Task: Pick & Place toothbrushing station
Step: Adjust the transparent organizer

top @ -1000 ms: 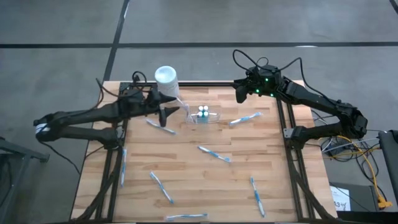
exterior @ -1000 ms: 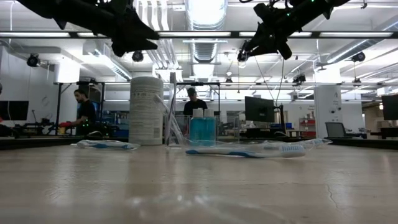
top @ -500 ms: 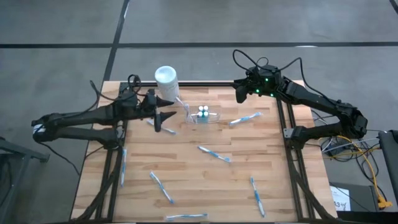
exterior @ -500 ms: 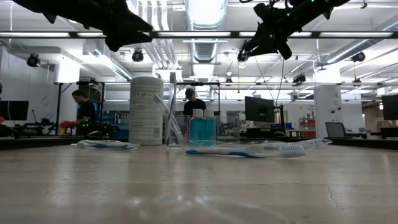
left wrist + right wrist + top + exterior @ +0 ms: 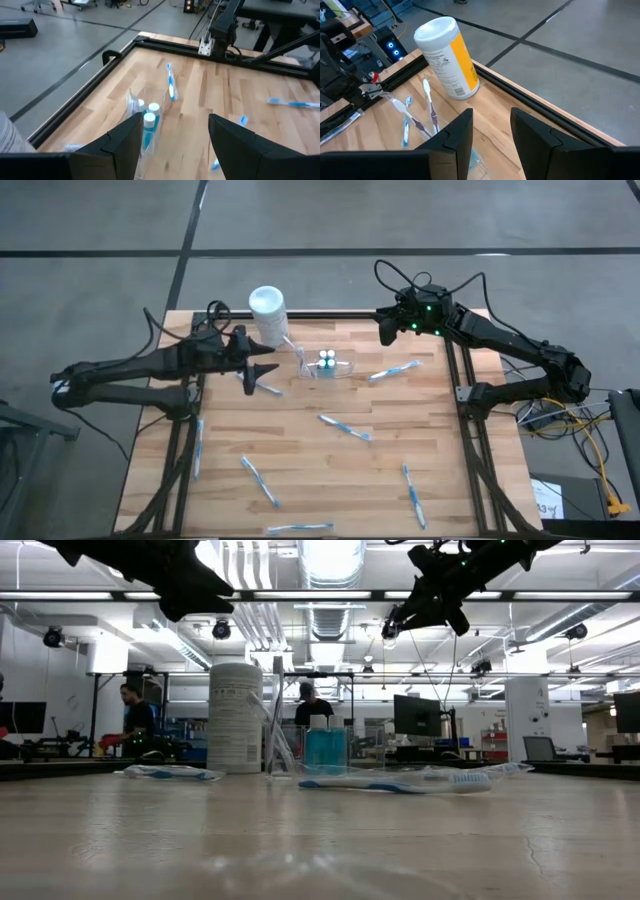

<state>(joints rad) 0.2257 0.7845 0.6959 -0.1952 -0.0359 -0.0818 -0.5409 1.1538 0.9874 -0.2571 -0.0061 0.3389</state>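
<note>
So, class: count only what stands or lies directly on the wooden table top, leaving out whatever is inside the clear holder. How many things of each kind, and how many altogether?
toothbrushes lying flat: 7
white cylindrical container: 1
clear plastic holder: 1
Total: 9

The left gripper (image 5: 262,369) has drawn back slightly from the toothbrushing station (image 5: 325,365), at about the same height.

Worktop (image 5: 330,470) pale striped wood, black frame; toothbrushing station (image 5: 327,366) clear, blue bottles with white caps inside; cylinder (image 5: 447,58) white lid, yellow-and-white label; toothbrushes (image 5: 343,426) blue-and-white; arms dark.
</note>
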